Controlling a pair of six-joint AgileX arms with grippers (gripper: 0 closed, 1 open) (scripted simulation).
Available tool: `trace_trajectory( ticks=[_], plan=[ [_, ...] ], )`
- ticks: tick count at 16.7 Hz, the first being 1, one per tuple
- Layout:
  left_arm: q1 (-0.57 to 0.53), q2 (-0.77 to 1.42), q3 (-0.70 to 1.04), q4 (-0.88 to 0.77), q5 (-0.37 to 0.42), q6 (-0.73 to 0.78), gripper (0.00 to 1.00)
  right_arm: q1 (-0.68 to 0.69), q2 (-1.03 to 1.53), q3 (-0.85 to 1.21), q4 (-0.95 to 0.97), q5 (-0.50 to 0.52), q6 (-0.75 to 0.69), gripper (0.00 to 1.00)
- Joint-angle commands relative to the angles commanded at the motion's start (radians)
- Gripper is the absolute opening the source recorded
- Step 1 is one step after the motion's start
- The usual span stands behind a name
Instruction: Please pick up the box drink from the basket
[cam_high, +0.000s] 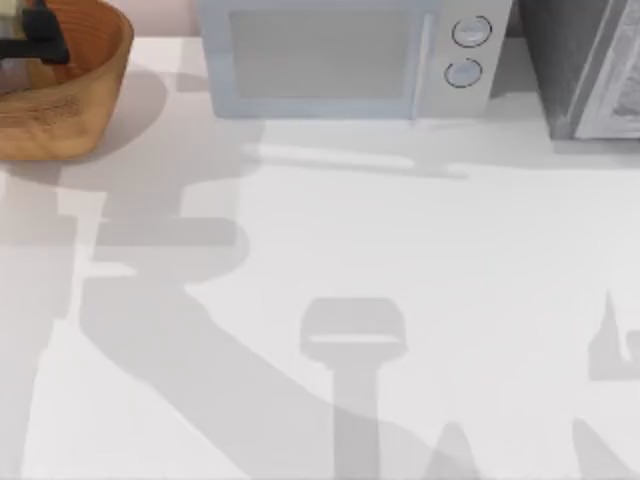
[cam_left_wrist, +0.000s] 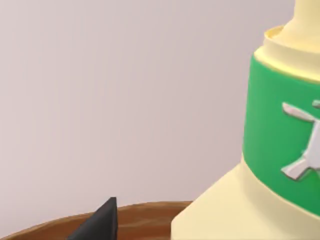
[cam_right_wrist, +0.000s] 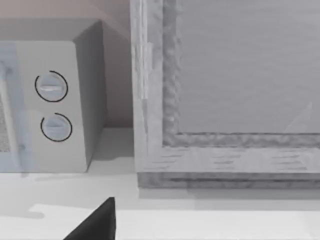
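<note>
We judge this to be the approach step: our left tool (cam_high: 38, 38) hangs over the basket (cam_high: 95, 105) at the far left corner of the worktop (cam_high: 330, 250), and we see no sign that anything is lifted. In the top view the tool is a dark shape inside the basket's rim, and it hides whatever lies under it.

The left wrist view gives the closer look. A cream-yellow container with a green band and a pale figure on it stands very near the camera; we take it for the drink (cam_left_wrist: 277, 130), though what we see of it reads rounder than a carton. It sits in the basket, whose brown rim runs along below it, and it stands upright. A dark edge of the tool shows just beside the drink's base, apart from it. So the drink lies to one side of the tool and not squarely in its grasp, as far as we can judge. We cannot tell how far the left tool is open, nor whether it has hold of anything.

The next move, in our judgement, calls for shifting the tool sideways until the drink is centred in it, then closing on the drink's rounded sides and lifting straight up, clear of the rim.

Our right tool (cam_right_wrist: 95, 225) is parked low over the worktop, facing the microwave (cam_high: 330, 60) and the grey cabinet (cam_high: 580, 70) beside it; we cannot tell its opening either.
</note>
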Motion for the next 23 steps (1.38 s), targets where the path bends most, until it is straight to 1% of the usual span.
trace_trajectory(
  ticks=[13, 14, 23],
  plan=[
    [0.000, 0.000, 0.000, 0.000, 0.000, 0.000, 0.02, 0.000, 0.000, 0.000, 0.000, 0.000, 0.000, 1.00],
    [0.000, 0.000, 0.000, 0.000, 0.000, 0.000, 0.00, 0.000, 0.000, 0.000, 0.000, 0.000, 0.000, 1.00],
    [0.006, -0.021, 0.000, -0.004, 0.000, 0.003, 0.00, 0.000, 0.000, 0.000, 0.000, 0.000, 0.000, 1.00]
  ],
)
